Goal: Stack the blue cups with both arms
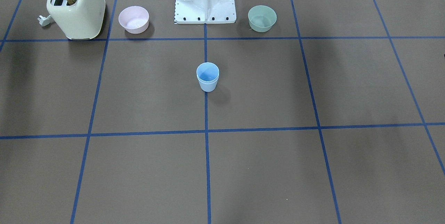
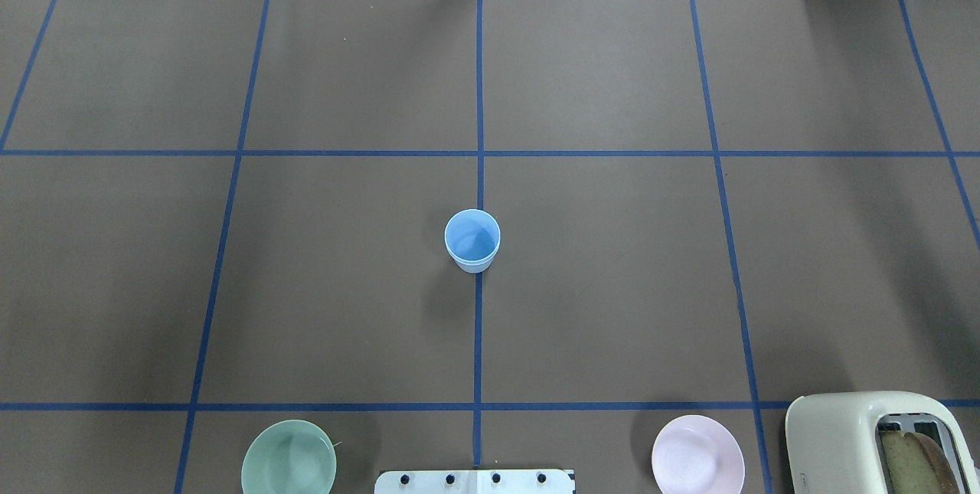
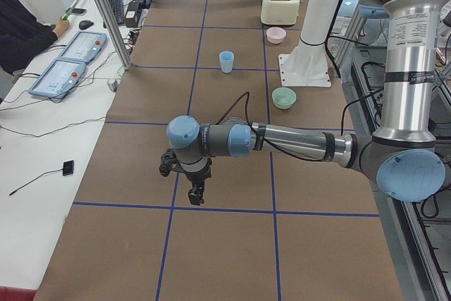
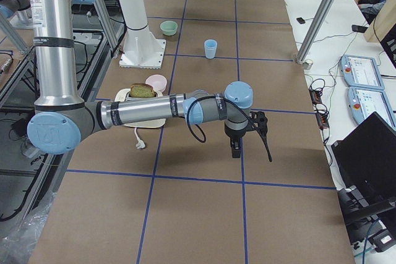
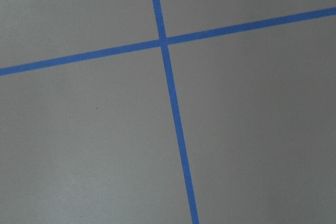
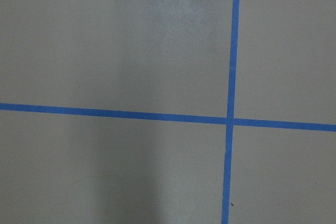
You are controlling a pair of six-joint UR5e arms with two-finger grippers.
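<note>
At the worktop's (image 1: 139, 95) centre, on a blue tape line (image 1: 206, 113), the blue cups (image 1: 208, 77) stood upright, one nested inside the other; the left claw (image 3: 195, 192) and the right claw (image 4: 236, 148) hung well apart from them, pointing down; whether either was spread or pressed together, I could not tell.

no readable text, no labels, no numbers
</note>
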